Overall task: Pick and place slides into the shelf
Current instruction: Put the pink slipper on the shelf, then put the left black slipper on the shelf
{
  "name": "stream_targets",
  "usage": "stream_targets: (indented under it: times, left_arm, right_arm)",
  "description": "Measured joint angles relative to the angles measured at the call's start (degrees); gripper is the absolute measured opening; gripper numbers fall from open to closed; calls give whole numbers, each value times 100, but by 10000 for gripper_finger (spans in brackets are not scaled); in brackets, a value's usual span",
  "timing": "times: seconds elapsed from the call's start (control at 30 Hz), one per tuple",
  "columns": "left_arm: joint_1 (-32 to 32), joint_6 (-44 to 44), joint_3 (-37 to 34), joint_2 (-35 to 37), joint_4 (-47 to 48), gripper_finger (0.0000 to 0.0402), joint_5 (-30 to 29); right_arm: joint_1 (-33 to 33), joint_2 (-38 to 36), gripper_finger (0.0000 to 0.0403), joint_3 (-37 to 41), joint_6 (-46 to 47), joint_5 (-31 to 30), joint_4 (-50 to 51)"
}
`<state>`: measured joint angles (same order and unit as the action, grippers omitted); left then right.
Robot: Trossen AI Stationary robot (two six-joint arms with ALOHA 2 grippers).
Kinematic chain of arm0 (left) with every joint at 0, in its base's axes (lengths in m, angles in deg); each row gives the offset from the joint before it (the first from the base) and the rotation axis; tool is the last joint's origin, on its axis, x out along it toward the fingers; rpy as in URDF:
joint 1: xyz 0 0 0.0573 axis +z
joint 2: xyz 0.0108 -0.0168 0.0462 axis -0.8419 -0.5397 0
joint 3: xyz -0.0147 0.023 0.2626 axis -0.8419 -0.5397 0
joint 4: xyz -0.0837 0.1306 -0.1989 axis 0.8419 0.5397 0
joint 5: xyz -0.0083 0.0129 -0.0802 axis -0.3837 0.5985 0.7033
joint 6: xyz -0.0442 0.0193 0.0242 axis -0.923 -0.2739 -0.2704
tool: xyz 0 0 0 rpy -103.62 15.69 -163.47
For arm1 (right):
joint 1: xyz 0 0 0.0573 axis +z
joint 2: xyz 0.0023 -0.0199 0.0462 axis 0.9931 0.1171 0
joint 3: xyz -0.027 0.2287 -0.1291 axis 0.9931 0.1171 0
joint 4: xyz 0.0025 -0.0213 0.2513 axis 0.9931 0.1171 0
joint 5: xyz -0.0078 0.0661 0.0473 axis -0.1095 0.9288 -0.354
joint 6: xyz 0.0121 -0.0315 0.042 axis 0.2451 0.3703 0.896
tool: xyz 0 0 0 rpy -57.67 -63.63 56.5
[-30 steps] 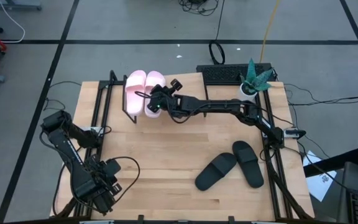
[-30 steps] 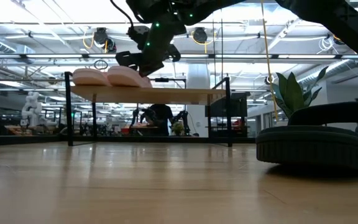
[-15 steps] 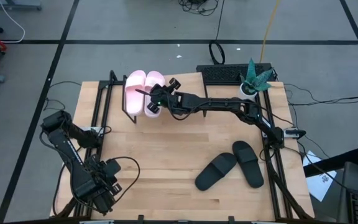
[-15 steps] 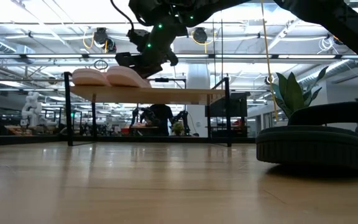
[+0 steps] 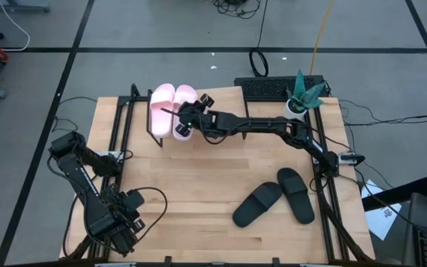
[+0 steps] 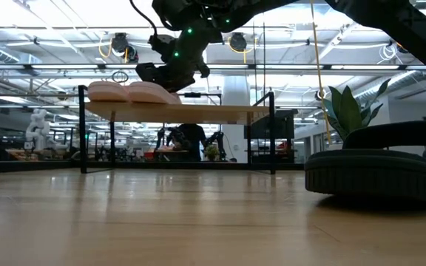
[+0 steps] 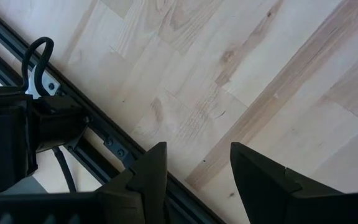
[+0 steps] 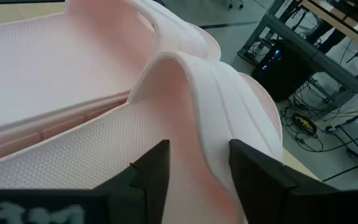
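Two pale pink slides (image 5: 161, 106) (image 5: 183, 111) lie side by side, soles down, on the shelf (image 6: 220, 112) at the table's far left. My right gripper (image 5: 187, 119) (image 8: 194, 171) is open over the right-hand pink slide (image 6: 151, 92), one finger on either side of its wide strap. Two black slides (image 5: 257, 205) (image 5: 296, 194) lie on the tabletop at the near right. My left gripper (image 7: 194, 171) waits open above the table's near left corner, with nothing between its fingers. My right gripper straddles the near edge of the pink slide's strap (image 8: 188, 118) with open fingers (image 8: 151, 171). I cannot tell whether they touch it. The slide lies flat on the shelf top.
A potted plant (image 5: 302, 93) and a dark keyboard (image 5: 273, 87) stand at the far right. Black frame rails (image 5: 325, 193) run along the table's sides. Bare wood (image 5: 199, 178) stretches between the shelf and the black slides.
My right gripper has opened its fingers, staying nearly in place over the right-hand pink slide. That slide has settled lower and flatter on the shelf top.
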<state>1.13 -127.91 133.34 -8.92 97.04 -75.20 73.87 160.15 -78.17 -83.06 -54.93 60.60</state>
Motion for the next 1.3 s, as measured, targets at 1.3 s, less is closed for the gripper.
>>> stream_targets:
  times: [1.3]
  left_arm:
    - [-2, -13, 0, 1, 0, 172, 2]
  right_arm:
    - [114, -293, 188, 9, -175, 454, -267]
